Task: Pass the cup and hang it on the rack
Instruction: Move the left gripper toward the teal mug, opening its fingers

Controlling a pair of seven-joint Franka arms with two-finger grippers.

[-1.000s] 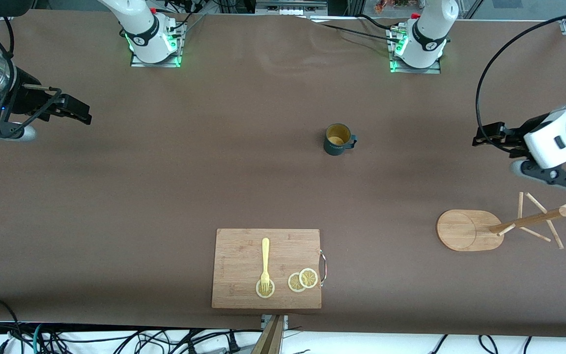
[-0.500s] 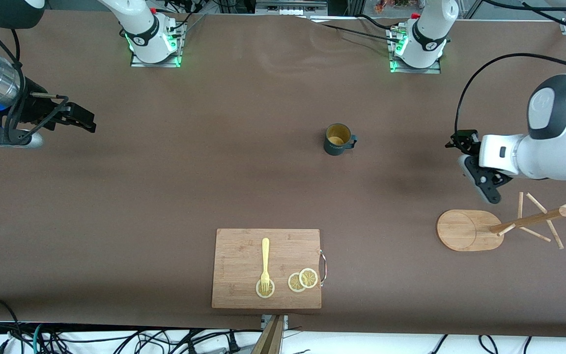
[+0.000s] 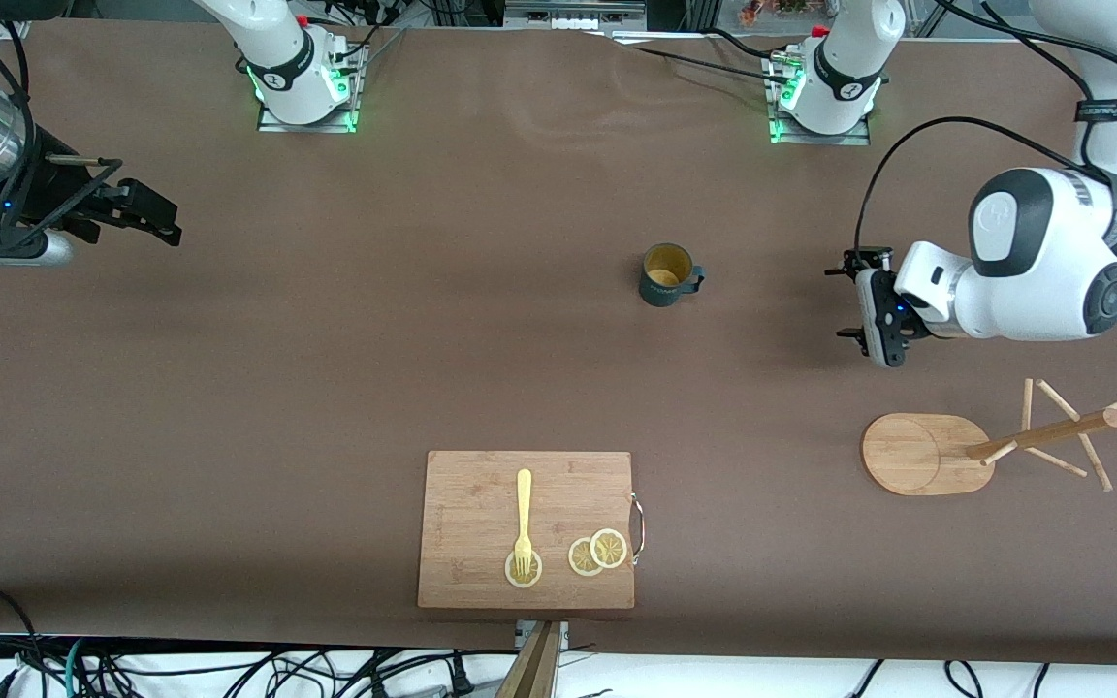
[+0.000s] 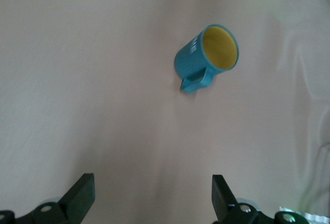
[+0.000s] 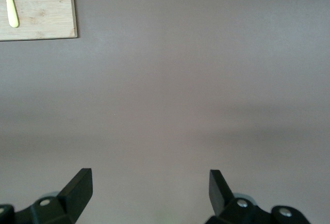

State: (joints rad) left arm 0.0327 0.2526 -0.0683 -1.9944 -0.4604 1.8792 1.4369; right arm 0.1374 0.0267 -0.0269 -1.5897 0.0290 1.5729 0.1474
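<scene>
The dark teal cup (image 3: pixel 667 274) stands upright on the brown table mid-way between the arms, yellowish inside, handle toward the left arm's end. It also shows in the left wrist view as the cup (image 4: pixel 206 59), apart from the fingers. My left gripper (image 3: pixel 847 302) (image 4: pixel 152 185) hangs open over bare table between the cup and the rack, holding nothing. The wooden rack (image 3: pixel 917 454) with its post and thin pegs stands toward the left arm's end, nearer the camera than the cup. My right gripper (image 3: pixel 166 221) (image 5: pixel 150 178) waits open and empty over the right arm's end.
A bamboo cutting board (image 3: pixel 526 529) (image 5: pixel 36 7) lies near the table's front edge, with a yellow fork (image 3: pixel 523 519) and lemon slices (image 3: pixel 597 553) on it. Both arm bases stand along the table's back edge.
The left arm has swung in from the table's end toward the cup, its wrist turning as it came. The right gripper only shifted slightly. Cup and rack have not moved.
</scene>
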